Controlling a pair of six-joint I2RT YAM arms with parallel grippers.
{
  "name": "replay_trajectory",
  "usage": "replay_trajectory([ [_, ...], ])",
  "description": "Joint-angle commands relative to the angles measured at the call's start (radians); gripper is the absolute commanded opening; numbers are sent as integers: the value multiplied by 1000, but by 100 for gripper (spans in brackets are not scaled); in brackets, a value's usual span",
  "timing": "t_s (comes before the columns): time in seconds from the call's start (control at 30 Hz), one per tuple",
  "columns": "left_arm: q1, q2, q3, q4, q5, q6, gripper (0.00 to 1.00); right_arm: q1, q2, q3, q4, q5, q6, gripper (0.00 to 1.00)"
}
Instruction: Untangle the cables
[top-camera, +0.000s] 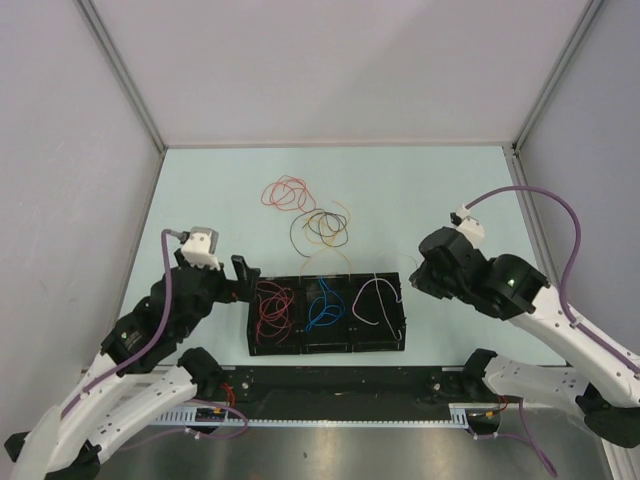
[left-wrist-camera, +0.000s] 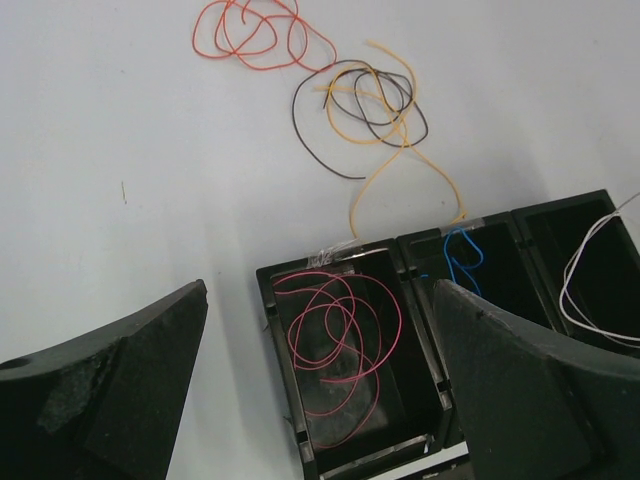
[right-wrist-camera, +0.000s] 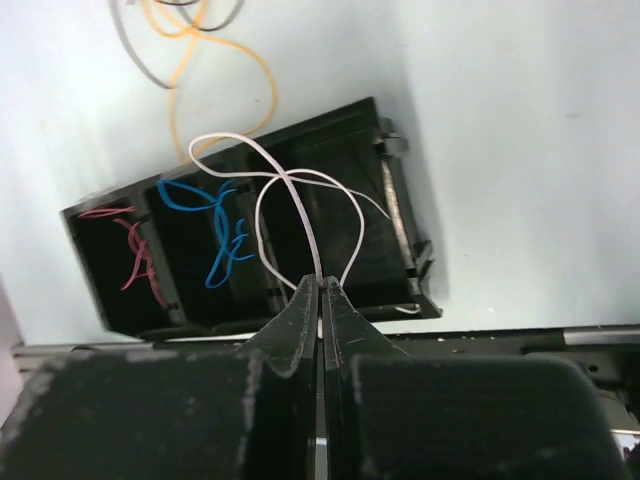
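Observation:
The cables are thin wire loops. A red-orange loop (top-camera: 287, 193) and a brown and yellow tangle (top-camera: 322, 228) lie on the table beyond a black three-compartment tray (top-camera: 250, 322). The tray holds a red cable (left-wrist-camera: 335, 330) on the left, a blue cable (right-wrist-camera: 215, 235) in the middle and a pinkish-white cable (right-wrist-camera: 290, 190) on the right. My right gripper (right-wrist-camera: 322, 280) is shut on a strand of the pinkish-white cable, high up by the tray's right end. My left gripper (left-wrist-camera: 320, 290) hangs open high up by the tray's left end with nothing between its fingers.
The yellow cable (left-wrist-camera: 400, 150) trails down to the tray's far rim (left-wrist-camera: 380, 245). Grey walls enclose the table on the left, back and right. A black rail (top-camera: 340, 385) runs along the near edge between the arm bases.

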Motion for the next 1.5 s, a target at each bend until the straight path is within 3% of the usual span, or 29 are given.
replay_trajectory([
  [0.0, 4, -25, -16, 50, -7, 7, 100, 11, 23, -23, -40, 103, 91, 0],
  [0.37, 4, 24, -14, 52, 0, 13, 100, -47, 131, -30, -23, 100, -61, 0],
  [0.47, 6, 39, -13, 52, 5, 15, 100, -148, 134, 14, -139, 198, -92, 0],
  [0.5, 4, 45, -13, 52, 7, 15, 100, -218, 107, 16, -137, 189, -169, 0],
  [0.6, 7, 67, -16, 59, 16, 19, 100, -279, 54, 14, -25, 28, -288, 0],
  [0.73, 11, 99, -13, 56, 19, 21, 100, -213, 88, 2, 52, -165, -266, 0],
  [0.83, 11, 117, -10, 52, 10, 19, 100, -79, 154, -10, 101, -156, -223, 0],
  [0.93, 11, 124, -10, 50, 5, 18, 100, -29, 220, -15, 99, -133, -198, 0],
  [1.17, 15, 140, -10, 49, 2, 18, 100, -37, 300, -44, 136, -133, -184, 0],
  [1.47, 14, 140, -11, 50, 3, 18, 100, -49, 306, -225, 122, -152, -94, 0],
])
